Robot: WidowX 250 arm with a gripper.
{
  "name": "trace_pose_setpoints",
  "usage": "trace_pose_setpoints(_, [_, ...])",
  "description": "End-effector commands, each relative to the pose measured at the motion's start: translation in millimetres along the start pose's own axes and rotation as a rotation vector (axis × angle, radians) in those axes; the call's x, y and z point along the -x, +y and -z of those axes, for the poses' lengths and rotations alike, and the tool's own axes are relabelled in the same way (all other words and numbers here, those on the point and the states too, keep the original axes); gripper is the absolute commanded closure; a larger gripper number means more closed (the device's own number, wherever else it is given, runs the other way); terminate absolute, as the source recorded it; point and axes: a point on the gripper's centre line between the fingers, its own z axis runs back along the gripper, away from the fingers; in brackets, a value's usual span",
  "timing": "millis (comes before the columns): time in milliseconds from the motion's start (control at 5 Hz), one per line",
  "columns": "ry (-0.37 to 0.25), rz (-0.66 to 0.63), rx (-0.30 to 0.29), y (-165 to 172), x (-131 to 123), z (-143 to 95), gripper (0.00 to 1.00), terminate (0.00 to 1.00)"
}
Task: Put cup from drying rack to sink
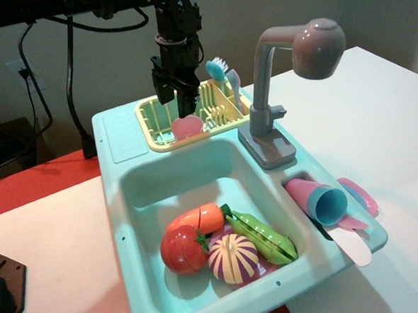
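**Tool held over the cup in the drying rack**

While the tool (pixel 176 94) is hung just above the pale yellow drying rack (pixel 150 124), its fingers are seen apart and nothing is gripped. The pink cup (pixel 188 126) is found directly below it, inside the rack; whether a fingertip touches the rim cannot quite be told. Nearer the camera than the tool, toy vegetables (pixel 225 244) are held in the turquoise sink (pixel 136 182). To its right, the grey faucet (pixel 289 66) is seen.
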Motion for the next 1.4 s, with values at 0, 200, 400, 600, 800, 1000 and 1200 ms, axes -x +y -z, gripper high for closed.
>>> trace_pose_setpoints(0, [0.000,0.000,0.000,0,0,0,0.00,0.00])
trace_pose_setpoints(200, [-0.005,-0.031,0.030,8,-14,-2,0.00,0.00])
trace_pose_setpoints(400, [0.025,-0.053,0.006,20,-22,8,0.00,0.00])
trace_pose_setpoints(600, [0.047,-0.057,-0.017,24,-23,19,0.00,0.00])
trace_pose_setpoints(800, [0.064,-0.049,-0.022,25,-22,27,0.00,0.00])
trace_pose_setpoints(1000, [0.057,-0.038,-0.010,20,-16,38,1.00,0.00])
trace_pose_setpoints(1200, [0.054,-0.027,-0.004,18,-13,39,1.00,0.00])
